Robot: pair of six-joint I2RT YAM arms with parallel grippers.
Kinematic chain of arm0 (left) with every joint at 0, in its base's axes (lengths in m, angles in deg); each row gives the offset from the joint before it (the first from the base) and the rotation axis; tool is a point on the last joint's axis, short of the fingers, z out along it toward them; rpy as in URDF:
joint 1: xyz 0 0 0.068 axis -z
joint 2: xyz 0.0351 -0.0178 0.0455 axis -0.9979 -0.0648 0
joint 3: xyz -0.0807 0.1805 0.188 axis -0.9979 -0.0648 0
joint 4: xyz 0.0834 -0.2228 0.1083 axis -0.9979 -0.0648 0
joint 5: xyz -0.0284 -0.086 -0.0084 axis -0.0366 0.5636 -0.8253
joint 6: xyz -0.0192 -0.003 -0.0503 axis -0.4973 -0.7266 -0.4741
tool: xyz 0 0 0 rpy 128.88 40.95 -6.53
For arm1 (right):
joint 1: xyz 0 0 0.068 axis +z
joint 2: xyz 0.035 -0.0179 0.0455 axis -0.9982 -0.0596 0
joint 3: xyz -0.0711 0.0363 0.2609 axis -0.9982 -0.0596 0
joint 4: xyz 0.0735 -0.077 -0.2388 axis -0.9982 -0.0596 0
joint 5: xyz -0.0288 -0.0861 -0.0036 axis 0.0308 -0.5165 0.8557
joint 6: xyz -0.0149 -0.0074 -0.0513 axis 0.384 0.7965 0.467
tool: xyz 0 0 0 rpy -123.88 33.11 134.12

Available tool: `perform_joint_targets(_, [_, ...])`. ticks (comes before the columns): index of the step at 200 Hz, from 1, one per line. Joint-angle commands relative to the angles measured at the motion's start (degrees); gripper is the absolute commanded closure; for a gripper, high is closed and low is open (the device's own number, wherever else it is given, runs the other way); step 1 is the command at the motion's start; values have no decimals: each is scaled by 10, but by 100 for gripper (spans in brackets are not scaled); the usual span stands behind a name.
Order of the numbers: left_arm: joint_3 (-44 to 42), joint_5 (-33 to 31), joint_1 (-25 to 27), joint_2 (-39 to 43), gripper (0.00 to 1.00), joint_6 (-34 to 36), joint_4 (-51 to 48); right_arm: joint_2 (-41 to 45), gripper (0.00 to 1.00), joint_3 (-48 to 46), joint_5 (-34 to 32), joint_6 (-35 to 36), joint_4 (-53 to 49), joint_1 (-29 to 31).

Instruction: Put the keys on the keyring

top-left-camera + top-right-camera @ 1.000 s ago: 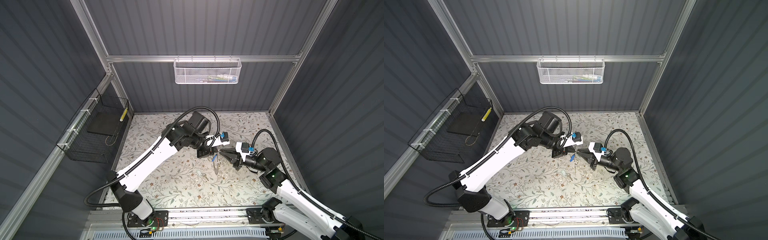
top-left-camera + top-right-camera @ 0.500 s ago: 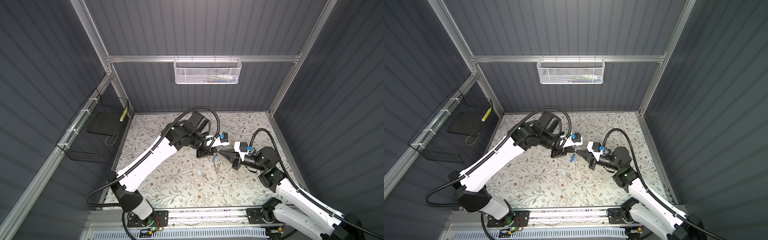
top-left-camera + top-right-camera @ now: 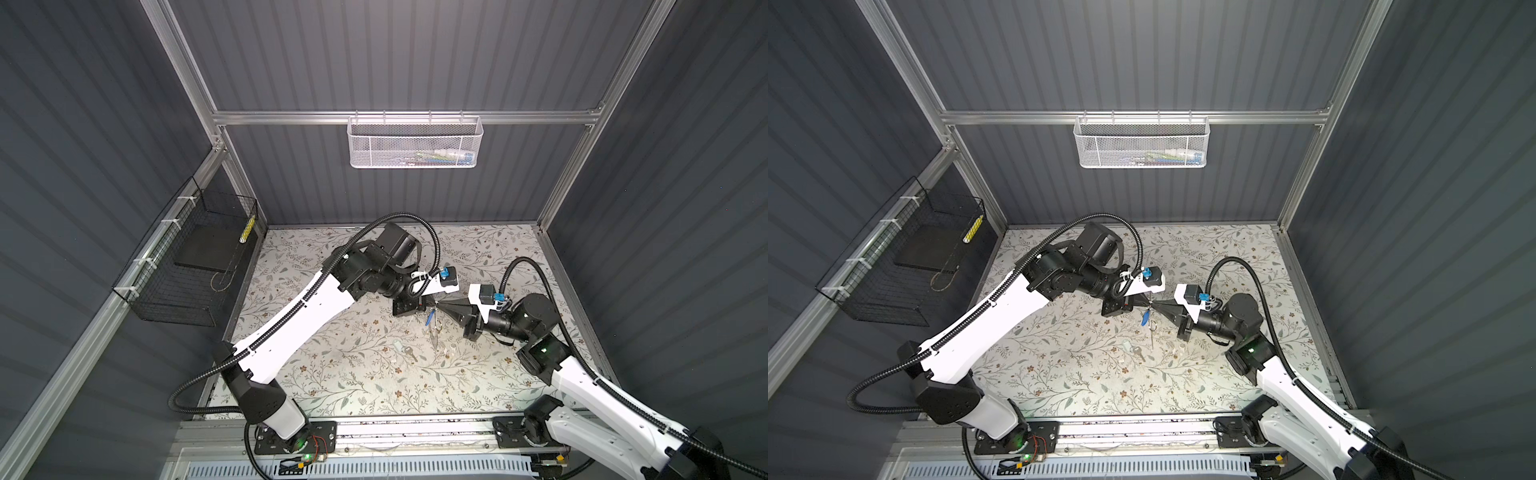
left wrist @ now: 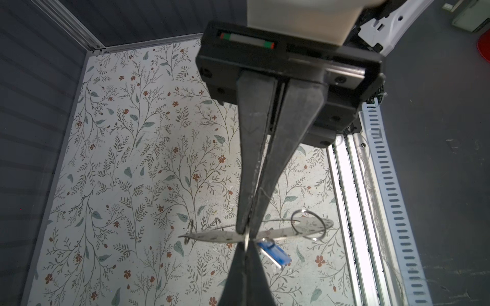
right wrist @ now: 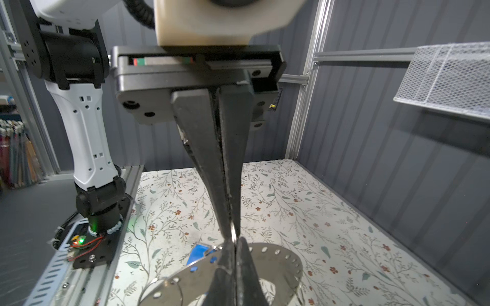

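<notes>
Polished metal keyring (image 5: 275, 262); glossy blue plastic key head (image 4: 275, 255)

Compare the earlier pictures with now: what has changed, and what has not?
The right gripper slid toward the left gripper and closed, apparently on a small wire ring at the rim of the keyring. Unchanged: left grip on the keyring, blue key, whitish key.

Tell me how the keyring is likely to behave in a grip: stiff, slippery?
Probably stiff: the keyring looks flat though the left gripper pinches only one spot. Likely slippery, being thin bare metal. The blue key hanging beside it may swing.
</notes>
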State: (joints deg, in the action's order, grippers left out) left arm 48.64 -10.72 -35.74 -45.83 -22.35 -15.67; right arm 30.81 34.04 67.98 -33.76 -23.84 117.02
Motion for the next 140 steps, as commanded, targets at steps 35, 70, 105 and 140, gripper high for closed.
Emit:
perform_joint_targets(35, [-73, -55, -2, 61, 55, -49, 95, 14, 100, -13, -21, -17, 54, 1])
perform_joint_targets(70, [-176, -73, -3, 133, 51, -106, 188, 10, 100, -21, -25, -38, 87, 2])
perform_joint_targets(105, [-278, -50, -3, 185, 51, -160, 274, 5, 100, -24, -30, -51, 106, 1])
perform_joint_targets(140, [-327, -37, -2, 198, 51, -184, 327, 0, 100, -23, -26, -59, 123, 1])
